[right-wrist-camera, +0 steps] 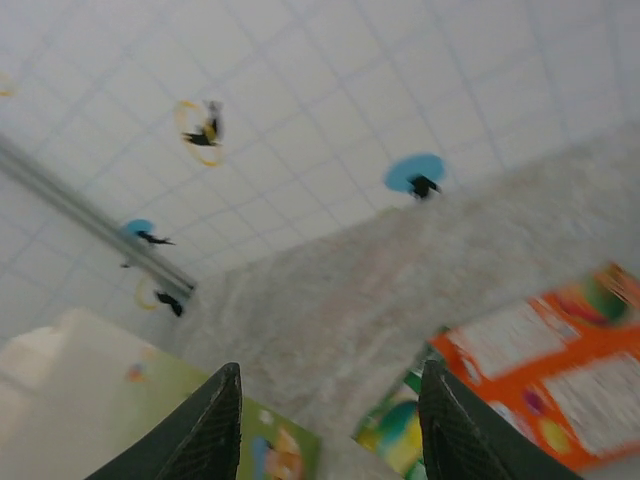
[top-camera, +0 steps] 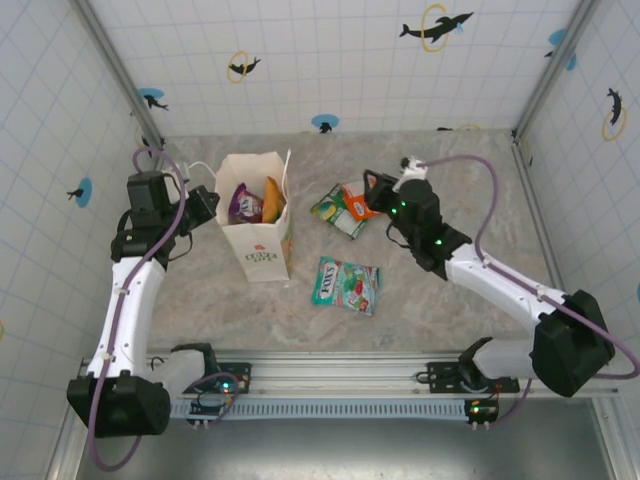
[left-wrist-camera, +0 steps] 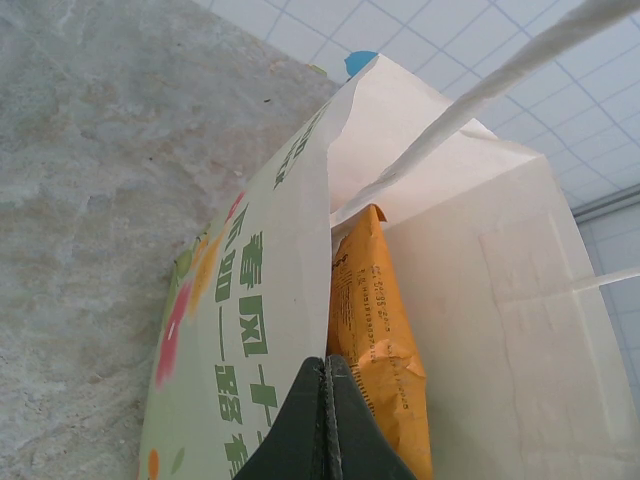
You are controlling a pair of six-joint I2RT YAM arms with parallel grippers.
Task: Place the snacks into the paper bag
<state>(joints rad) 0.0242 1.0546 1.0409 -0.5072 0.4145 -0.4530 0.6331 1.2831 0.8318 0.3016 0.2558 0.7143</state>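
Snacks: purple glossy packet (top-camera: 245,203), yellow-orange packet (top-camera: 272,198) inside tall white paper bag (top-camera: 255,250); orange packet (top-camera: 358,203), green packet (top-camera: 335,212), teal packet (top-camera: 346,284) on desk (top-camera: 200,300), bag's 3-4 o'clock | left claw (left-wrist-camera: 325,420) clenched on bag rim | right claw (right-wrist-camera: 330,370) released above orange packet | risk: overlapping green packet drags along

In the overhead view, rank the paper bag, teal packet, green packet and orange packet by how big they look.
Largest: paper bag.
Then the teal packet.
The green packet and orange packet overlap, each partly hidden, so I won't rank those two.
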